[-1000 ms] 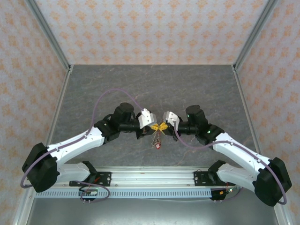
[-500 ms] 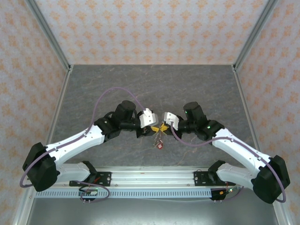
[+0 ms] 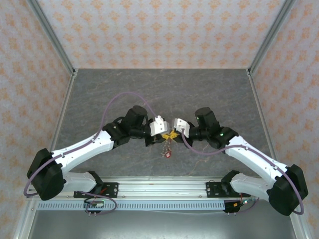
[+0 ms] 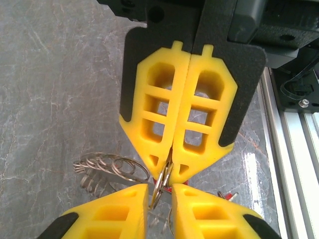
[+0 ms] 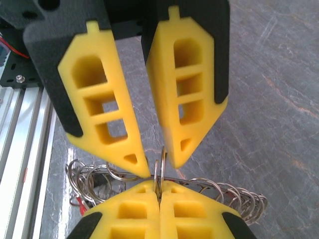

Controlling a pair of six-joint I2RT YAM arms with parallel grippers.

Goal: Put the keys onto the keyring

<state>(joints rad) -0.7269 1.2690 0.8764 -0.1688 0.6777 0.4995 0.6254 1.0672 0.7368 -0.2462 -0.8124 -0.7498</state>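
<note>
Found the right pincer [image 5: 159, 185] clamped flat on the thin rim of what looked like the keyring [image 5: 160, 167], held upright and edge-on above the bench [image 3: 209, 94]. Found the left pincer [image 4: 159, 188] tip to tip with it, set at a narrow gap and straddling that same rim, with no visible pinch from its fingers [image 4: 119, 214]. Noted the ring's plane in line with both finger seams, its visible edge running up and down between the 2 sets of tips. Spotted the fringe of small wire loops fanned out beside and below the tips, and the keys [image 3: 167, 149] with a red tag dangling under the meeting point. Judged the left pincer the better placed to act: already around the rim, needing only a short squeeze across it, no travel. Could not tell whether either grip also held a loose key.
</note>
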